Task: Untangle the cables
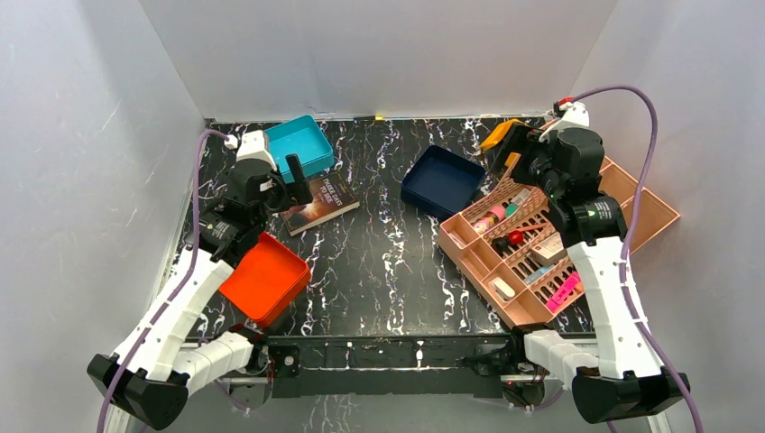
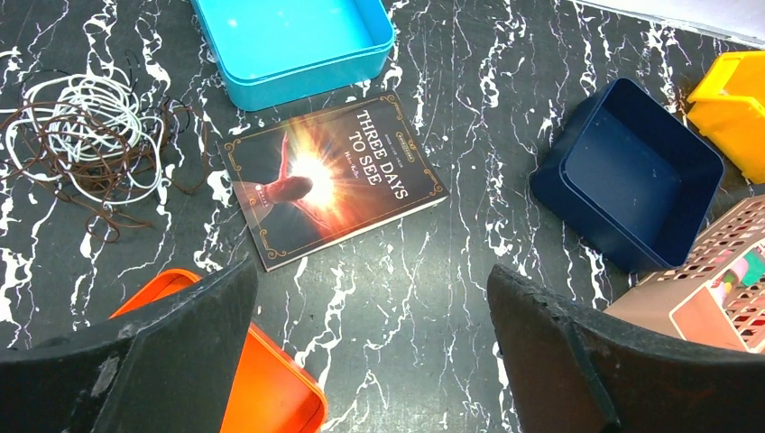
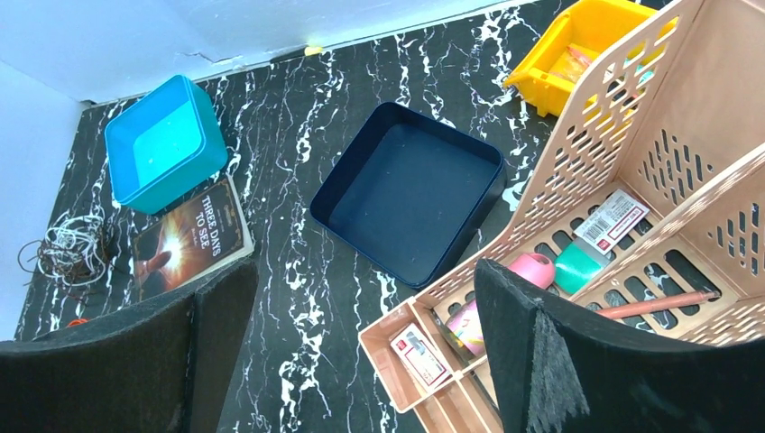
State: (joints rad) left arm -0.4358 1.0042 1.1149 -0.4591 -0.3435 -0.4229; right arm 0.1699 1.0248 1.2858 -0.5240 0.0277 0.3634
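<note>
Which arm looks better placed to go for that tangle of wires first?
The left. The cables lie near the open left gripper, next to the book. The right gripper hovers by the pink organizer, across the table.

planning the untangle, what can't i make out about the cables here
Left wrist: the cables run off the left edge; crossings too fine to trace.
Right wrist: cables too small to count strands.
Top external: the left arm covers them.

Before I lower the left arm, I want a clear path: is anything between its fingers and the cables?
Nothing visible does. From the open left gripper, the cables lie in the open, left of the book and clear of the orange tray.
</note>
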